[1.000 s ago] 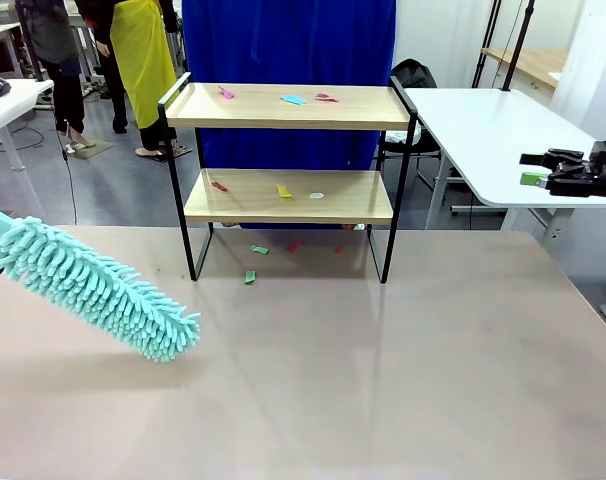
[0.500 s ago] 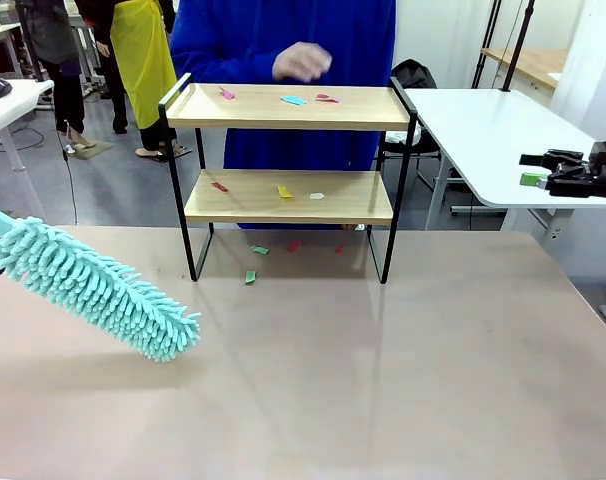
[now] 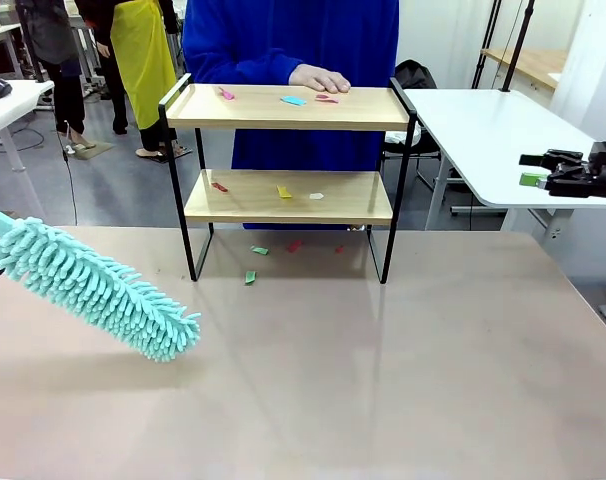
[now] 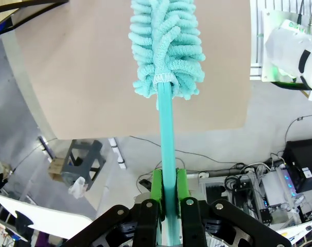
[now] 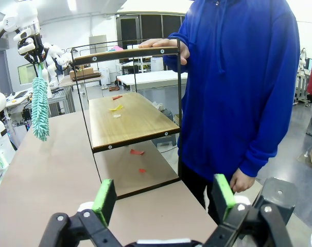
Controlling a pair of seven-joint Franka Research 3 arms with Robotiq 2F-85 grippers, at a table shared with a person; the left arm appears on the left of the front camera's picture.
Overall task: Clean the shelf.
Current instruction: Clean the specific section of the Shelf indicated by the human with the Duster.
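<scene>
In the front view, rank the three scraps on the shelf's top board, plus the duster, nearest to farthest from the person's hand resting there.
1. Red scrap, right beside the hand, just right of the top board's middle.
2. Light blue scrap, mid-board.
3. Pink scrap, left end.
4. Duster, low at far left, over the table.

The shelf [image 3: 363, 108] stands at the far side of the table [image 3: 403, 370], a person [image 3: 283, 40] behind it, a duster [image 3: 98, 290] front-left, scraps [image 3: 293, 100] on both boards.
</scene>
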